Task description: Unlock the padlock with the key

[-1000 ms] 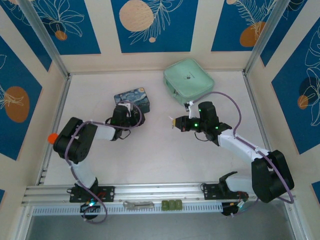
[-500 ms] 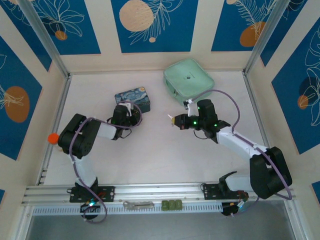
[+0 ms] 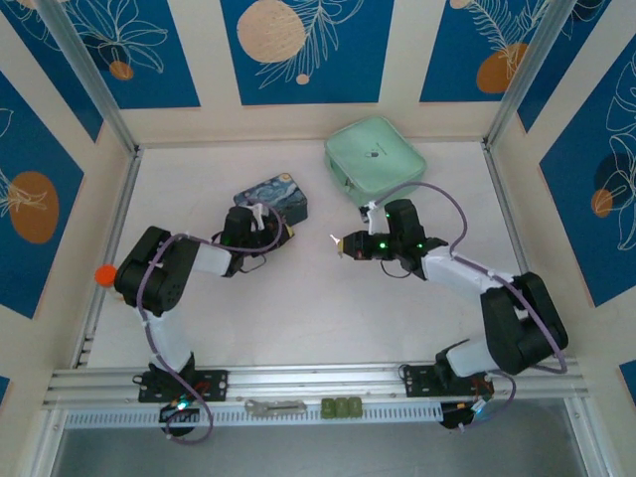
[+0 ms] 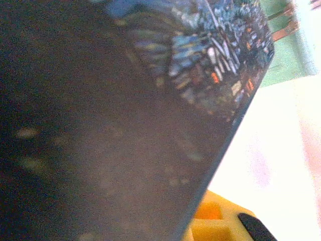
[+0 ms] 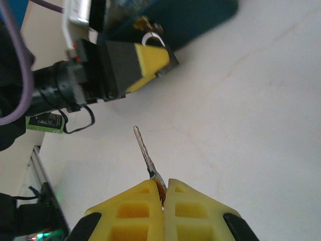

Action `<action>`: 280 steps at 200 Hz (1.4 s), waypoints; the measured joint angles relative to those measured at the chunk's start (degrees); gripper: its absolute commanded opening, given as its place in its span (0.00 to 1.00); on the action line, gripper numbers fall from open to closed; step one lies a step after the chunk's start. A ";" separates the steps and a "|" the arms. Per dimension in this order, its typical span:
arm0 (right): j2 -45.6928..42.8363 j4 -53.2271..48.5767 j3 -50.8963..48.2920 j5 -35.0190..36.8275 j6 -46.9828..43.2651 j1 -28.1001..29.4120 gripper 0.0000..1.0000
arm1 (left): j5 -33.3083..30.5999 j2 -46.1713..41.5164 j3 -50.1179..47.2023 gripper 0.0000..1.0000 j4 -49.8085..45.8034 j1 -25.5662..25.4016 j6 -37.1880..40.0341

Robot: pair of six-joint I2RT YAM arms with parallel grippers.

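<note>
1. Your right end effector (image 5: pixel 161 195) has its yellow fingers pressed together, pinching the key (image 5: pixel 143 146) by its head. The blade juts free beyond the fingertips, so the tip can be offered to a keyhole.
2. The key is carried clear above the surface (image 3: pixel 298 308), and its tip is aimed toward the opposite arm, with bare space between.
3. The padlock (image 5: pixel 152 39) shows as a small silvery shackle loop at the edge of the painted tin (image 3: pixel 273 196), just beside the yellow finger of your left end effector (image 3: pixel 268 227). Its body is mostly hidden.
4. The left end effector sits against the tin's near edge, probably to steady the lock for insertion. Its fingers are clamped, but you cannot tell whether they bear on the lock or the tin.
5. Your left arm is folded sharply at the elbow, with its forearm reaching toward the tin.
6. Your right arm stretches from its base, the forearm running leftward and the wrist low. The two end effectors face each other.
7. The key is not yet in the lock, and the next move calls for fine alignment of the tip with the keyhole.
</note>
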 measured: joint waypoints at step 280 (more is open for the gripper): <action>20.48 22.73 9.70 -11.34 16.70 2.38 0.00 | 7.50 4.63 -4.44 0.00 36.76 -0.72 -33.38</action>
